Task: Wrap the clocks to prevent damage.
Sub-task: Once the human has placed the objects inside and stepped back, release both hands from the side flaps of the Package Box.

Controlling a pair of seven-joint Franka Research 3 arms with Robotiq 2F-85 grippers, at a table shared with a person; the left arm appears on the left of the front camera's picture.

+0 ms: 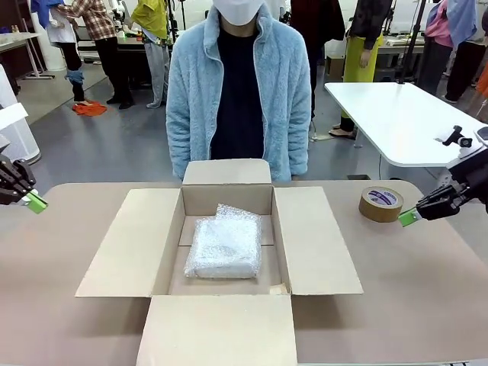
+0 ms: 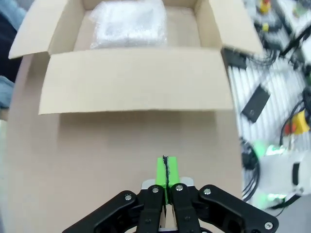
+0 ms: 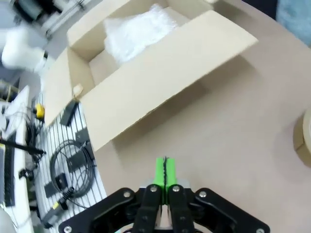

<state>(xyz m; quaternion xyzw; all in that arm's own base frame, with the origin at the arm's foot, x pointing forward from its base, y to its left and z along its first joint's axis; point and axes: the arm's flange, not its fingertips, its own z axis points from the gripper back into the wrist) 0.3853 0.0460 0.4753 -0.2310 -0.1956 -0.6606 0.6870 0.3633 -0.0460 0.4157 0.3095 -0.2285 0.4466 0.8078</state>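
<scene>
Inside the open cardboard box (image 1: 126, 244) — the wrapped clocks (image 1: 225, 245), lying flat

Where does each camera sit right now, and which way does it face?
Front: fixed between the arms, facing across the open cardboard box and bubble-wrap bundle to the person; left gripper at picture left, right gripper at right, near the tape roll.
Left wrist: on the left arm, looking along its shut fingers at the box's left side.
Right wrist: on the right arm, along its shut fingers at the box's right side.
Shared: all three show box and bundle.
</scene>
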